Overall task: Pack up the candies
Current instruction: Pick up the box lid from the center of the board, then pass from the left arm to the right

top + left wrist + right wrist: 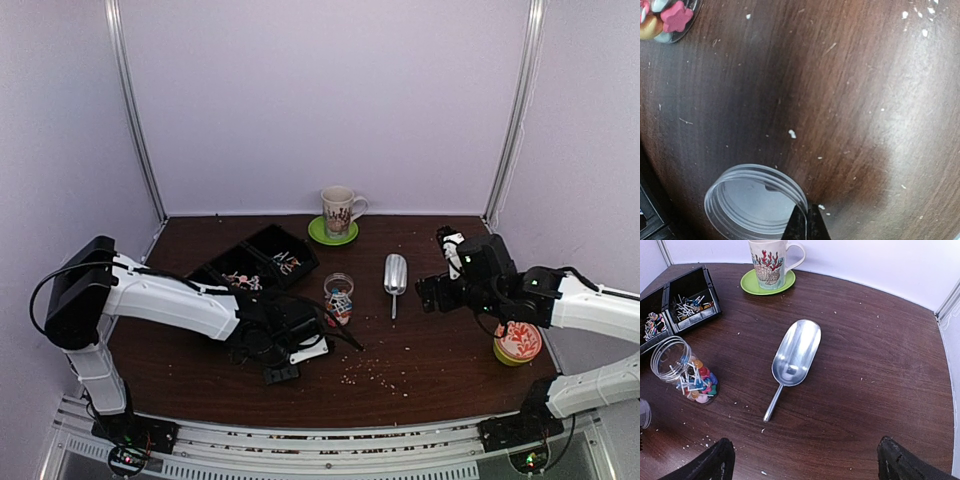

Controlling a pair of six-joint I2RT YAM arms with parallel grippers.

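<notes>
A clear jar [338, 297] stands open on the table, partly filled with multicoloured candies [699, 385] and thin sticks. Its base with a pink star candy [676, 16] shows at the top left of the left wrist view. My left gripper [807, 222] is shut on the rim of a clear plastic lid [752, 200], low over the table, front left of the jar [675, 357]. In the top view the left gripper [300, 345] sits below the jar. My right gripper [807, 465] is open and empty, hovering near the handle of a metal scoop [795, 355].
Black bins [255, 262] at the back left hold more sticks [690, 305] and wrapped candies [652, 325]. A mug on a green saucer [333, 235] stands at the back. An orange-patterned tin [518, 342] is under the right arm. Pale crumbs [375, 375] lie at the front.
</notes>
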